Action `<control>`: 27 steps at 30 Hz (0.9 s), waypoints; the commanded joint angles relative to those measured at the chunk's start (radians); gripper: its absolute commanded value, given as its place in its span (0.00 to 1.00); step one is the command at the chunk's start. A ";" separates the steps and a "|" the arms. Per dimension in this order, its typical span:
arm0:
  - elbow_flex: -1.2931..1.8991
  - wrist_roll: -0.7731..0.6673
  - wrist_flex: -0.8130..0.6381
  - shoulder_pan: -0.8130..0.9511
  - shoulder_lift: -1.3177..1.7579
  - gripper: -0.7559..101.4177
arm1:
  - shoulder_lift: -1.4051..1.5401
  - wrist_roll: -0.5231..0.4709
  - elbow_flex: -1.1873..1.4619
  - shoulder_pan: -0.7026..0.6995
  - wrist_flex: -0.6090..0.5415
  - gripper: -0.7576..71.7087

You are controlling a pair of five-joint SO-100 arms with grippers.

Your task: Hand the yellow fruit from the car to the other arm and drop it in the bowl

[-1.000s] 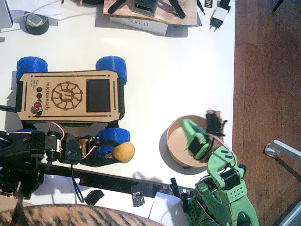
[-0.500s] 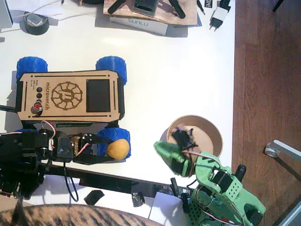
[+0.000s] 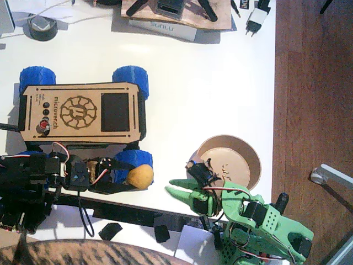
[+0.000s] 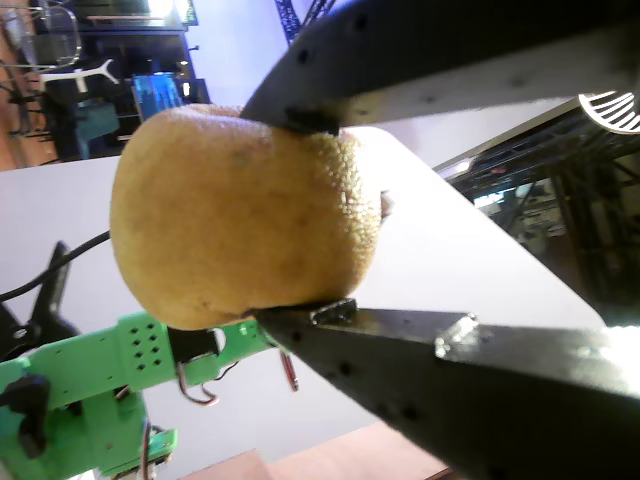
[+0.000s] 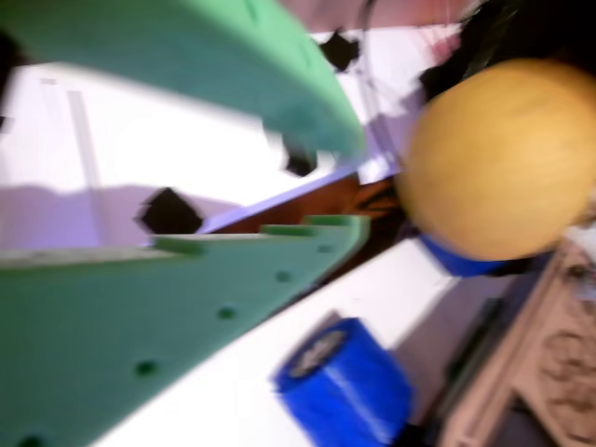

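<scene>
Clamped between the black jaws of the left gripper (image 3: 132, 178): the yellow fruit (image 3: 140, 176), at lower centre-left of the fixed view, just against the blue front wheel (image 3: 134, 160) of the car (image 3: 81, 114). Seen close in a wrist view, the same yellow fruit (image 4: 245, 215) pinched top and bottom by the two dark fingers (image 4: 420, 370), with the other arm (image 4: 90, 385) green in the lower left corner behind it. Pointing left toward the fruit from the lower centre of the fixed view, the right gripper (image 3: 177, 187), green jaws spread apart, holding nothing, a clear gap of white table (image 3: 209, 83) between its tips and the fruit. In a wrist view, green fingers (image 5: 186, 307) parted wide, the fruit (image 5: 498, 158) blurred at upper right beyond them. Behind the green gripper, at right of centre, the bowl (image 3: 251, 160), near the table's right edge
</scene>
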 commanded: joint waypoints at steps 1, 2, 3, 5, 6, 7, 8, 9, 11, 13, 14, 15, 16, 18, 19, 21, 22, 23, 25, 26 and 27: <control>-0.012 -0.009 -0.040 0.008 0.002 0.01 | -0.003 -0.018 -0.023 0.014 -0.026 0.28; -0.012 -0.009 -0.040 0.008 0.002 0.01 | -0.006 -0.017 -0.026 0.021 -0.026 0.30; -0.012 -0.009 -0.040 0.008 0.002 0.01 | -0.014 -0.017 -0.026 0.032 -0.028 0.33; -0.012 -0.009 -0.040 0.008 0.002 0.01 | -0.040 -0.014 -0.023 0.051 -0.041 0.37; -0.012 -0.009 -0.041 0.008 0.002 0.01 | -0.055 -0.011 -0.021 0.058 -0.048 0.38; -0.012 -0.009 -0.041 0.008 0.002 0.01 | -0.074 -0.006 -0.021 0.066 -0.054 0.39; -0.012 -0.009 -0.041 0.008 0.002 0.01 | -0.092 0.002 -0.021 0.072 -0.055 0.40; -0.012 -0.009 -0.041 0.008 0.002 0.01 | -0.110 0.023 -0.021 0.078 -0.055 0.41; -0.012 -0.009 -0.041 0.008 0.002 0.01 | -0.137 0.038 -0.023 0.089 -0.052 0.41; -0.012 -0.009 -0.041 0.008 0.002 0.01 | -0.169 0.054 -0.025 0.097 -0.055 0.41; -0.012 -0.009 -0.041 0.008 0.002 0.01 | -0.195 0.061 -0.032 0.101 -0.055 0.41; -0.012 -0.009 -0.041 0.008 0.002 0.01 | -0.224 0.074 -0.043 0.104 -0.061 0.41; -0.012 -0.009 -0.041 0.008 0.002 0.01 | -0.253 0.087 -0.052 0.109 -0.069 0.41; -0.012 -0.009 -0.041 0.008 0.002 0.01 | -0.314 0.095 -0.066 0.126 -0.109 0.41; -0.012 -0.009 -0.041 0.008 0.002 0.01 | -0.347 0.095 -0.071 0.133 -0.140 0.41; -0.012 -0.009 -0.041 0.008 0.002 0.01 | -0.411 0.095 -0.081 0.143 -0.210 0.42; -0.012 -0.009 -0.041 0.008 0.002 0.01 | -0.445 0.094 -0.091 0.144 -0.244 0.42; -0.012 -0.009 -0.041 0.008 0.002 0.01 | -0.476 0.094 -0.097 0.144 -0.276 0.42; -0.012 -0.009 -0.041 0.008 0.002 0.01 | -0.532 0.092 -0.110 0.144 -0.331 0.42; -0.012 -0.009 -0.041 0.008 0.002 0.01 | -0.558 0.091 -0.117 0.143 -0.362 0.42; -0.012 -0.009 -0.041 0.008 0.002 0.01 | -0.580 0.087 -0.117 0.143 -0.400 0.43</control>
